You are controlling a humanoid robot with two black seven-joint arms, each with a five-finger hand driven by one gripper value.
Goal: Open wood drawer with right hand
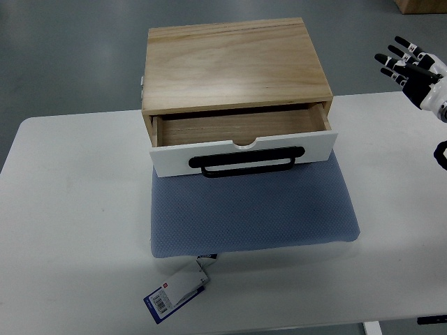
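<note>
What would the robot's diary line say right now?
wood drawer: pulled partly out | right hand: open, away from black handle | left hand: unseen

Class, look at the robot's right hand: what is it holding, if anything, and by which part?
Nothing. The right hand is raised at the picture's right edge, fingers spread, well clear of the wooden drawer box and its black handle.

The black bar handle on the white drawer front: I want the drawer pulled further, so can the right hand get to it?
Probably yes. The black bar handle faces the blue cushion, and nothing lies between it and the open right hand.
</note>
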